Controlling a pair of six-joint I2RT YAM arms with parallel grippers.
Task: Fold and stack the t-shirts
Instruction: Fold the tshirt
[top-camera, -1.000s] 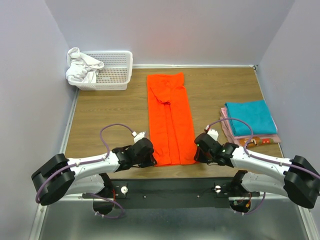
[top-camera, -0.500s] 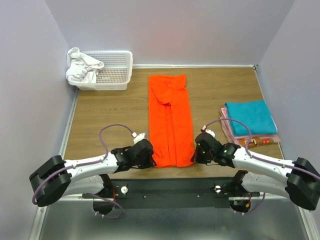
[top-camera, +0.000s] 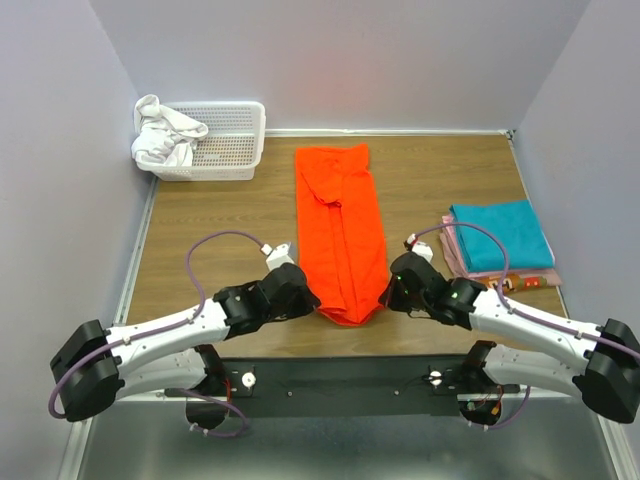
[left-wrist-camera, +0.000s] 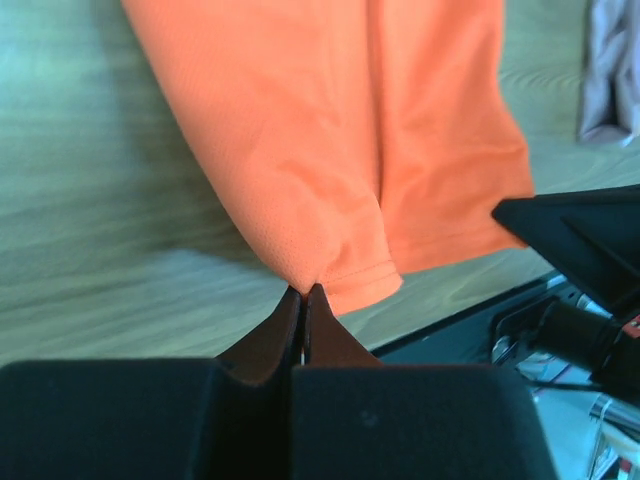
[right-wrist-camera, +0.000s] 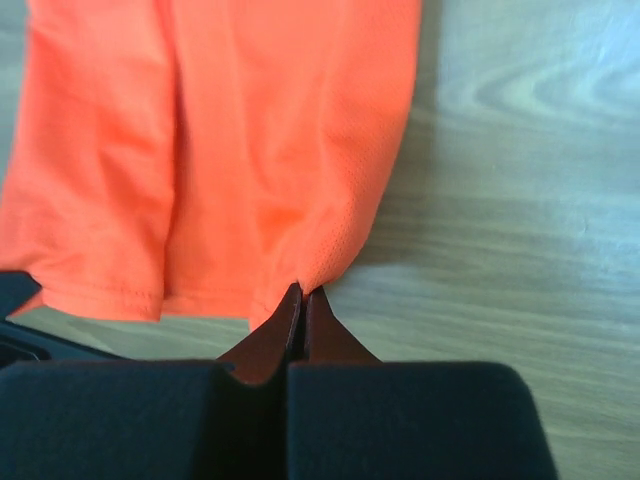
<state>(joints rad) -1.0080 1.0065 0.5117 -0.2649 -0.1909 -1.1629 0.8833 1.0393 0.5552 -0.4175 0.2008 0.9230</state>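
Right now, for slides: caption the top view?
Orange t-shirt pinched at near corners by left end effector and right end effector.

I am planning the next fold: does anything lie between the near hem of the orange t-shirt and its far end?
Nothing visible does. The left gripper and right gripper are shut on the near corners of the orange t-shirt; the cloth beyond is bare. The basket and folded stack lie aside.

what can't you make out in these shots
Top view: shirts under the teal t-shirt, covered; only edges show.
Wrist views: how much orange t-shirt the left tool and right tool pinch, hidden inside the shut grip.
Left wrist view: pale cloth, cut off by the right edge.
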